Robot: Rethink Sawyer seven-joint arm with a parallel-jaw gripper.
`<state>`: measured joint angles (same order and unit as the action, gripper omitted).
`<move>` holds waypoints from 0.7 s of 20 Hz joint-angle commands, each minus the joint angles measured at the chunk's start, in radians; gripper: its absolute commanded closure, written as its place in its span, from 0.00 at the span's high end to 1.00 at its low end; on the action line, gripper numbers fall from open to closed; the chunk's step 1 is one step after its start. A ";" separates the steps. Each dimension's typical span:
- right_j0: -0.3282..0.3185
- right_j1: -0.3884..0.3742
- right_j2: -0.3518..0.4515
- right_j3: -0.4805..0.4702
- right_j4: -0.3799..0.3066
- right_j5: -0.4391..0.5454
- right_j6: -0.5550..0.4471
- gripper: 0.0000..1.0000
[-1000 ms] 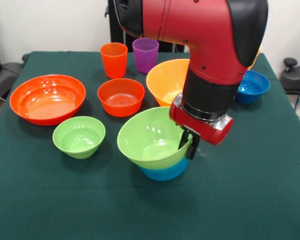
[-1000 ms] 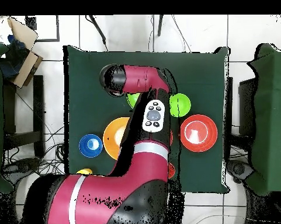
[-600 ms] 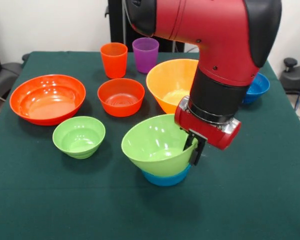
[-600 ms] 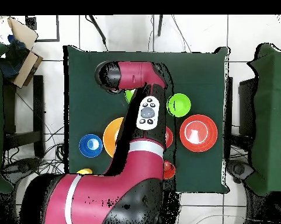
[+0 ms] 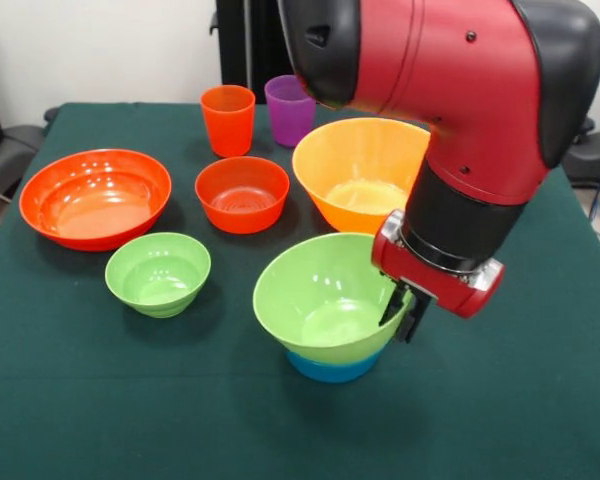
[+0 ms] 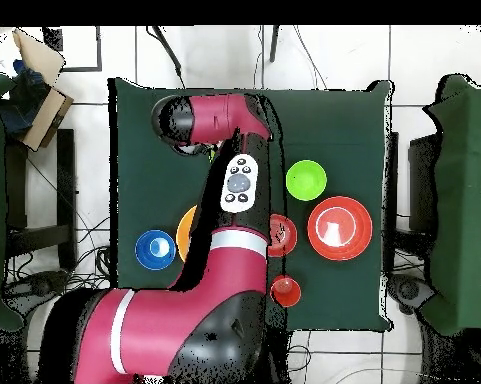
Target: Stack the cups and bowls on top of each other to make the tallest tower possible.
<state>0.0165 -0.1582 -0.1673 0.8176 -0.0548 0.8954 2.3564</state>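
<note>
Pincer (image 5: 404,312) clamped on green bowl (image 5: 325,305) rim atop blue bowl (image 5: 330,367); light, slick, stiff plastic, so best pinched at rim.

place: robot lab | signs: green-clothed table (image 6: 344,110) on pale tiled floor (image 6: 204,55) | loose cables (image 6: 59,270) on the floor at 9 o'clock of the table | cardboard boxes (image 6: 34,75) at 10 o'clock | plain white wall (image 5: 100,50) behind the table, front view
</note>
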 commanded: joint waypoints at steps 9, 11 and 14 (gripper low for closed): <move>0.039 0.063 0.005 -0.056 -0.094 0.142 -0.120 0.00; 0.049 0.059 -0.012 -0.032 -0.102 0.122 -0.101 0.00; 0.060 0.067 -0.034 -0.028 -0.107 0.105 -0.078 0.00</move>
<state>0.0453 -0.1130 -0.2122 0.7448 -0.0575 0.9785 2.3564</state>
